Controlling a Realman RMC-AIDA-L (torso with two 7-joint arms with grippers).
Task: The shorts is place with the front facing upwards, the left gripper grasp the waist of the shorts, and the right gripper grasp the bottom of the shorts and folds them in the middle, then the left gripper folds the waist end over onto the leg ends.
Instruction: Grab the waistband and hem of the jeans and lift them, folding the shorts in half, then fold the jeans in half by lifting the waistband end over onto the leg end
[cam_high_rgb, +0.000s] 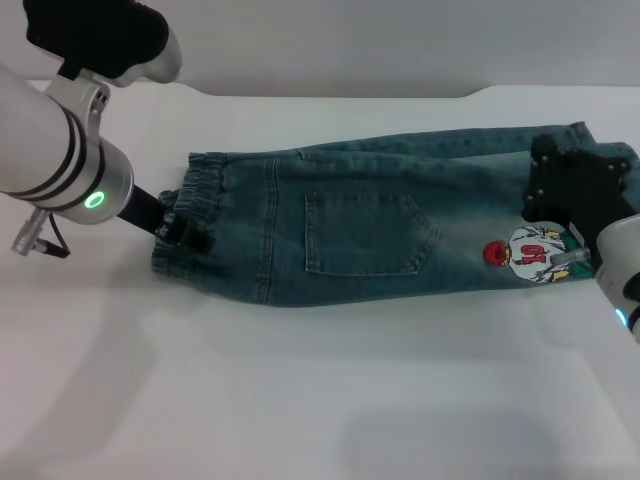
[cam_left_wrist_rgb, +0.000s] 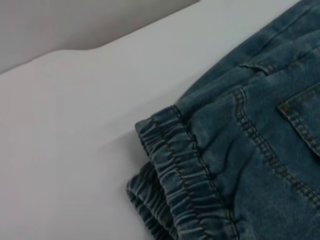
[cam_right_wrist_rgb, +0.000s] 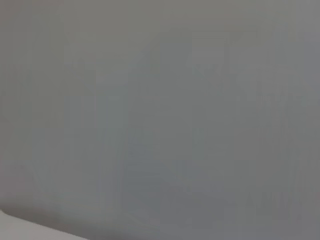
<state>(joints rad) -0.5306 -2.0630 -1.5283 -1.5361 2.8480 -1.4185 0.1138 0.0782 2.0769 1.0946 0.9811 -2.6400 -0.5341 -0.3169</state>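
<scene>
Handling: the faded blue denim shorts (cam_high_rgb: 380, 225) look soft and limp yet fairly weighty for cloth; by my judgement they will drape and sag between two holds rather than keep a shape, and the thick seams should give good purchase.
Where to hold: the gathered elastic waistband (cam_left_wrist_rgb: 185, 185) at the 9 o'clock end seems the surest spot, bunched and ridged; the leg hems at 3 o'clock are the matching hold.
Place: the shorts lie flat across the white table (cam_high_rgb: 300, 400), waist toward 9 o'clock, legs toward 3 o'clock, apparently already doubled lengthwise.
Look: a stitched patch pocket (cam_high_rgb: 365, 235) faces up at the centre; a round cartoon patch with a red figure (cam_high_rgb: 530, 255) sits near the leg end.
Left gripper (cam_high_rgb: 185, 232): down at the waistband's 9 o'clock edge, dark fingers closed on the bunched elastic, from what I can make out.
Right gripper (cam_high_rgb: 575, 195): over the leg end at 3 o'clock, black body resting above the denim; whether its fingers are parted or pinched I cannot tell.
Right wrist view: only blank grey surface.
</scene>
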